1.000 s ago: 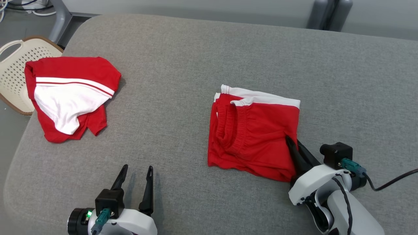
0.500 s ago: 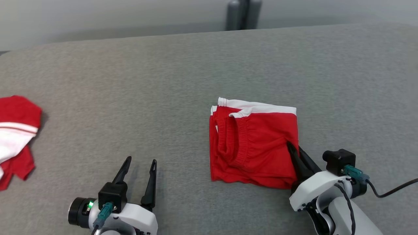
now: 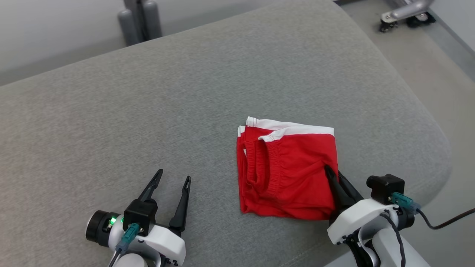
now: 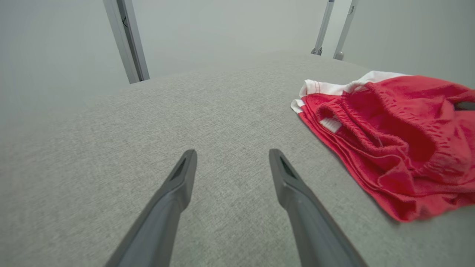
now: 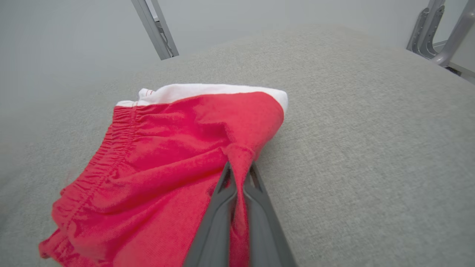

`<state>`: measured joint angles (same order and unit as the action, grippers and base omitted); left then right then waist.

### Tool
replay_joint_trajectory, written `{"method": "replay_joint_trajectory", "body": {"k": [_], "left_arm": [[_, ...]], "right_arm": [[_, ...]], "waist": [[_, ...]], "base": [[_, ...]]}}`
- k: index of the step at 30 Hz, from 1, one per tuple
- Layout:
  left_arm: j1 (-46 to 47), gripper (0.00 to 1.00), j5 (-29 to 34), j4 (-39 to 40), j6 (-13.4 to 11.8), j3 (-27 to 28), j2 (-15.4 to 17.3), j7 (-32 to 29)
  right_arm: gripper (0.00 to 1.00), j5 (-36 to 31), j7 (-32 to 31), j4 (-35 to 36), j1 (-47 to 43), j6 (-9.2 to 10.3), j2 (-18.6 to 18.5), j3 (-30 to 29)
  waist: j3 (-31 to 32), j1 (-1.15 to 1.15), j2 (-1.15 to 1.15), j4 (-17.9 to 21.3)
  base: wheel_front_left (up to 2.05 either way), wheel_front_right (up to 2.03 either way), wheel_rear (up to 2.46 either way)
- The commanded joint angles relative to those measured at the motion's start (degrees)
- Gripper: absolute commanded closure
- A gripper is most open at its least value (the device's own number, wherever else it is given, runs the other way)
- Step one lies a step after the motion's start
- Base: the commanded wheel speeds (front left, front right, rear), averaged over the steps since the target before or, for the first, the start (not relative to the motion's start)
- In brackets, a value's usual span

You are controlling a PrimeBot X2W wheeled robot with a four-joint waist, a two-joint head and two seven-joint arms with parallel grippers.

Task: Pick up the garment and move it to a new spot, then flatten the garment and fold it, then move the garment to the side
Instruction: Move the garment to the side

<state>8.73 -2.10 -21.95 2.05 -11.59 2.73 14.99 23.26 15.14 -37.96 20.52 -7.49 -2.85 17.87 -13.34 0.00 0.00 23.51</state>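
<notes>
The garment point(image 3: 287, 170) is a folded pair of red shorts with a white band, lying on the grey padded table point(image 3: 148, 111) toward its right end. My right gripper point(image 3: 330, 172) is shut on a pinch of red cloth at the garment's right edge; the right wrist view shows the fold of the garment point(image 5: 178, 155) squeezed between my right gripper point(image 5: 239, 168). My left gripper point(image 3: 174, 176) stands open over bare table to the garment's left, apart from it. From the left wrist, my left gripper point(image 4: 232, 157) holds nothing and the garment point(image 4: 393, 129) lies off to the right.
The table's rounded right corner point(image 3: 426, 141) is close to the garment, with floor beyond it. A dark grey post point(image 3: 139, 20) stands behind the far edge, and a wheeled metal leg point(image 3: 402, 15) sits at the far right. Metal frame legs point(image 5: 154, 29) rise behind the table.
The head camera has swung to the right, so the second red and white garment and the basket have left the picture. The right gripper keeps its pinch on the shorts; the left stays open.
</notes>
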Motion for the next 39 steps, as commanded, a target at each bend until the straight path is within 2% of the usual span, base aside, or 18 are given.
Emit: {"method": "replay_joint_trajectory", "body": {"k": [1, 7, 11, 17, 26, 37, 38, 39], "left_arm": [[0.95, 0.0, 0.33, 0.03, 0.37, 0.08, 0.34, 0.27], [1.62, 0.0, 0.92, 0.07, 0.66, -0.02, 0.43, 0.27], [2.32, 0.0, 1.29, 0.39, 0.47, 0.33, 0.95, 0.27], [2.6, 0.0, 1.64, 0.64, 0.18, 0.95, 1.98, 0.14], [3.71, 0.0, 2.15, 1.88, -0.14, 0.76, 3.68, 0.06], [4.17, 0.0, 2.51, 2.42, -0.85, 0.41, 5.24, -0.13], [4.14, 0.0, 2.47, 2.43, -0.97, 0.45, 5.38, -0.14], [4.2, 0.0, 2.41, 2.4, -1.04, 0.47, 5.5, -0.15]], "right_arm": [[1.0, 0.62, -0.02, 0.33, -0.07, 0.0, -0.16, 0.21], [1.0, -0.58, -0.02, 0.36, 0.87, 0.0, -0.16, -1.01], [1.0, -4.03, -0.02, -0.58, 2.77, 0.0, -0.18, -3.86], [1.0, -12.76, -0.02, -3.02, 7.87, 0.0, -0.71, -10.8], [1.0, -23.08, -0.02, -8.49, 17.21, 0.0, -7.35, -21.69], [1.0, -35.4, -0.01, -15.79, 24.97, 0.0, -14.76, -38.01], [0.7, -36.56, -0.02, -15.69, 25.58, 0.0, -14.98, -39.88], [0.0, -38.01, -0.02, -15.53, 25.96, 0.0, -15.22, -41.46]], "waist": [[-1.06, 0.0, 0.0, 4.03], [-2.94, 0.0, 0.0, 4.43], [-4.33, 0.0, 0.0, 2.26], [-6.78, 0.0, 0.0, -2.22], [-10.4, 0.0, 0.0, -8.21], [-13.25, 0.0, 0.0, -12.11], [-13.39, 0.0, 0.0, -12.32], [-13.49, 0.0, 0.0, -12.5]], "base": [[0.0, 0.0, 0.0], [0.0, 0.0, 0.0], [0.0, 0.0, 0.0], [0.0, 0.0, 0.0], [0.0, 0.0, 0.0], [0.0, 0.0, 0.0], [0.0, 0.0, 0.0], [0.0, 0.0, 0.0]]}}
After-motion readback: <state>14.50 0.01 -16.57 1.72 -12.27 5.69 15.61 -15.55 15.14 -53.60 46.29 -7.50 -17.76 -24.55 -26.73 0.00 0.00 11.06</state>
